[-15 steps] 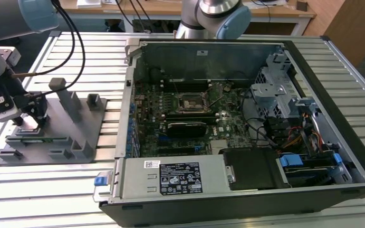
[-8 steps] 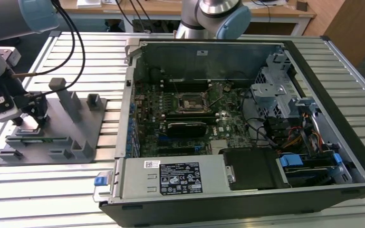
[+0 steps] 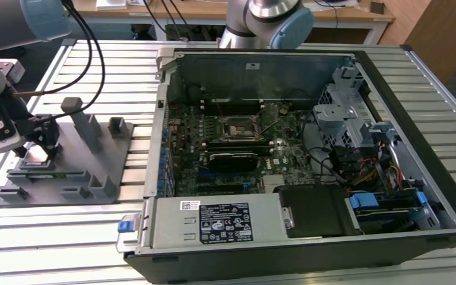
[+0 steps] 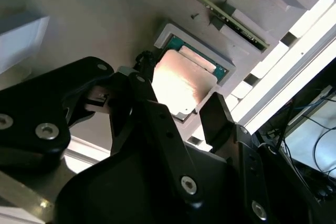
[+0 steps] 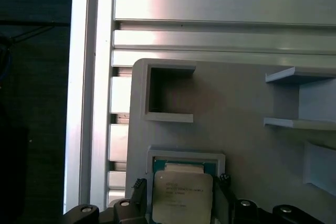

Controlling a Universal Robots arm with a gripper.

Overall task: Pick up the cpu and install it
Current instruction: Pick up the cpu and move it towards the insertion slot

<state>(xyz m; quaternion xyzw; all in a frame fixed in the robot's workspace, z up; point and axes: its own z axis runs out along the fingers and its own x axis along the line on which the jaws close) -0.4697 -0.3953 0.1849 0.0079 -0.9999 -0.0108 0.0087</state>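
Slatted metal counter (image 3: 54, 237) bearing a grey fixture (image 3: 93, 163) at the exterior view's left and an open computer case (image 3: 275, 74) beside it.

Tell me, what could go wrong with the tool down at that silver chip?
The cpu is at a framed pocket of the grey fixture; gripped off-centre, it might tilt and catch on the rim. The fixture's upright posts stand close beside the tool, so a sideways move may knock them. The socket lies deep inside the open case near loose cables; the cpu could land skewed.
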